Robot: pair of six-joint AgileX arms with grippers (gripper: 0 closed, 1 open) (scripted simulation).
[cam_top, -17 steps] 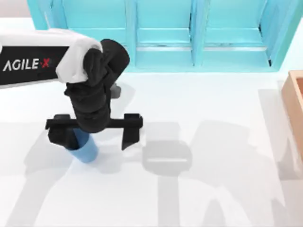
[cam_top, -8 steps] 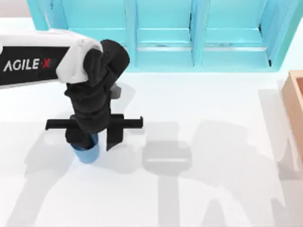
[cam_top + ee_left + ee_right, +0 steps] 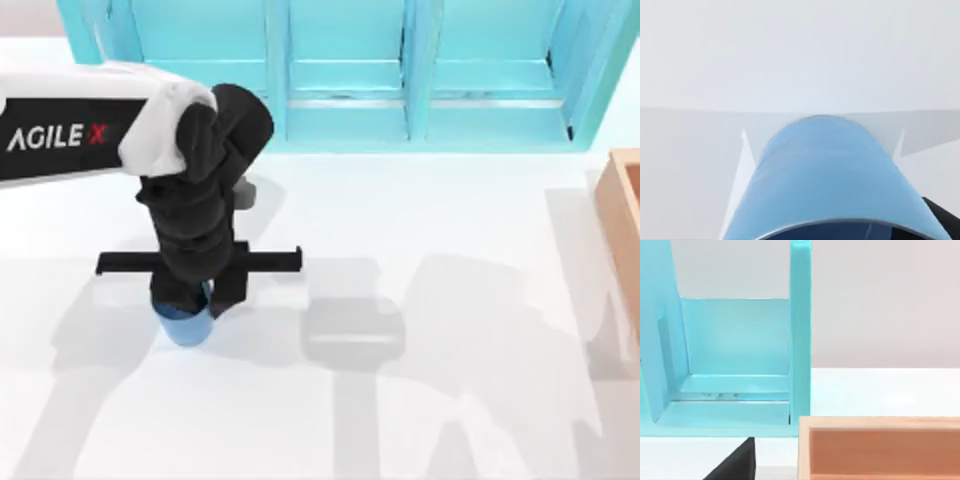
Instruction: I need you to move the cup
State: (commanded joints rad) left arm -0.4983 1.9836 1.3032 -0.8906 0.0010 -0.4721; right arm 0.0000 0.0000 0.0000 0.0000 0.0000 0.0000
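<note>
Blue plastic, one cup (image 3: 186, 322) stands on the white worktop (image 3: 420, 400), in front of the turquoise shelf unit (image 3: 340, 70) and toward its left end. The left claw (image 3: 196, 298) sits directly over it, one finger inside and one outside, closed on its wall and gripping it. The left wrist view adds the cup's rim and dark inside close up. The right wrist view adds one wooden box (image 3: 880, 447) just beside the shelf unit. The left arm reads "AGILE X".

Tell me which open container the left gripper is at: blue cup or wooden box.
The cup, at the table's left: the left gripper is shut on it. The box sits at the right edge, untouched.
</note>
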